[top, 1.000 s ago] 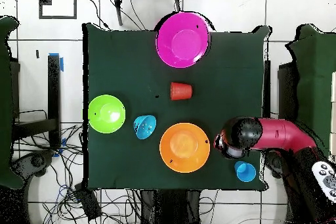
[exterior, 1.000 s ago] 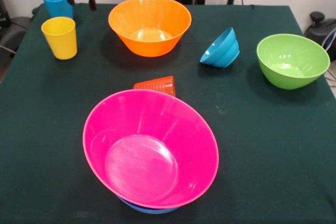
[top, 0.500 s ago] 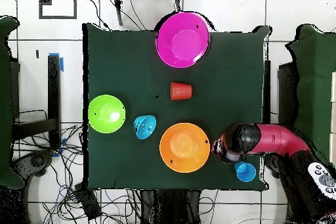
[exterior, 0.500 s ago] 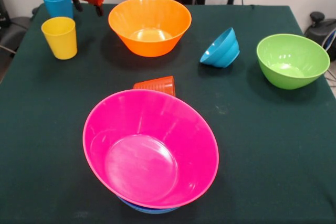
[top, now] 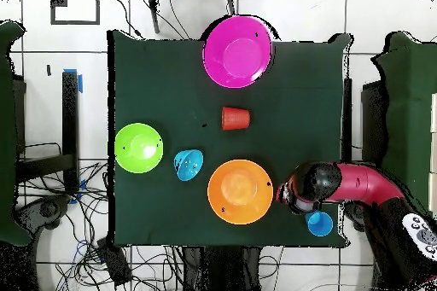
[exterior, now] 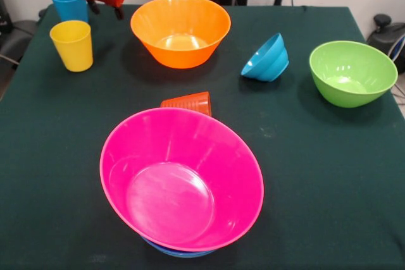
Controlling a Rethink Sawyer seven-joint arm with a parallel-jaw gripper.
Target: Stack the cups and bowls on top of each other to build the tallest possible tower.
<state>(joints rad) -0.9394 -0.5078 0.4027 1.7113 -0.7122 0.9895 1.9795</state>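
Note:
My gripper (exterior: 106,9) hangs open and empty at the far left, between the sky-blue cup (exterior: 68,2) and the big orange bowl (exterior: 180,30). In front of the blue cup the yellow cup (exterior: 71,45) stands upright. The ribbed orange-red cup (exterior: 188,102) lies on its side mid-table. The tower is the large pink bowl (exterior: 182,178) with a blue rim (exterior: 177,252) showing beneath it. A small ridged blue bowl (exterior: 266,59) rests tilted, and a green bowl (exterior: 352,72) sits at the right. In the overhead view my arm (top: 358,183) hides the yellow cup, while the blue cup (top: 319,223) shows beside it.
Everything sits on the dark green table (exterior: 316,156). The pink bowl (top: 238,50) is near one table edge, and the orange bowl (top: 240,191) is near the opposite one. Cables lie on the floor around the table.
The gripper has shifted away from the blue cup toward the orange bowl, mostly in the first half second. The cups and bowls have not moved.

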